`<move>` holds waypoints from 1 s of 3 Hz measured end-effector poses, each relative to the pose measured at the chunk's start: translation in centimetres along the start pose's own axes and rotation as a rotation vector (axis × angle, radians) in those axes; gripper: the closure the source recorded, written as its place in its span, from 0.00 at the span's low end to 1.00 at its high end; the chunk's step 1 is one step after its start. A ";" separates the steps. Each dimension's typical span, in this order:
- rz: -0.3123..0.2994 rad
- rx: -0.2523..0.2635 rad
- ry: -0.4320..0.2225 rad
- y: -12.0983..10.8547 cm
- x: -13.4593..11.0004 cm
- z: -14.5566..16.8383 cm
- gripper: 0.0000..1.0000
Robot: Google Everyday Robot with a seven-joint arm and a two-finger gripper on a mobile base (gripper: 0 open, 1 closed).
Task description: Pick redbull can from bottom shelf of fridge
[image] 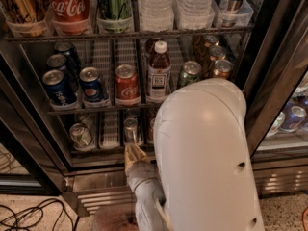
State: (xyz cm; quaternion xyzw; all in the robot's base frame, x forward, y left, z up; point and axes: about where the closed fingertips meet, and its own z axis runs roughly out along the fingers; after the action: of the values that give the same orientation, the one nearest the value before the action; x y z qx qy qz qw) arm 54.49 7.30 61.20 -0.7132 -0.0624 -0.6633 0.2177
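The redbull can point(130, 129), slim and silver, stands upright in a middle lane of the bottom shelf point(109, 130) of the open fridge point(267, 85). My gripper point(134, 154) is just below and in front of the can, at the shelf's front rail, pointing level into the fridge. It holds nothing that I can see. My large white arm housing point(207, 158) fills the lower right and hides the right part of the shelf. A wider silver can point(81, 135) stands to the left, and a red-labelled can point(151, 128) to the right is half hidden by the arm.
The rack above holds Pepsi cans point(92, 85), a Coca-Cola can point(127, 84), a brown bottle point(158, 72) and more cans. The steel base grille point(96, 201) is below the shelf. Black cables point(29, 215) lie on the floor at left. A second cooler point(291, 117) is at right.
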 end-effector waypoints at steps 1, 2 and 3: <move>-0.023 -0.001 -0.005 0.2 -0.4 0.2 0.70; -0.035 -0.006 -0.006 0.4 -0.7 0.3 0.72; -0.055 -0.005 -0.004 0.6 -0.8 0.5 0.59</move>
State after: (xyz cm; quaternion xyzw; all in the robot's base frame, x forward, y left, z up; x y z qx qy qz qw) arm 55.04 7.14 60.27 -0.7133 -0.0805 -0.6677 0.1973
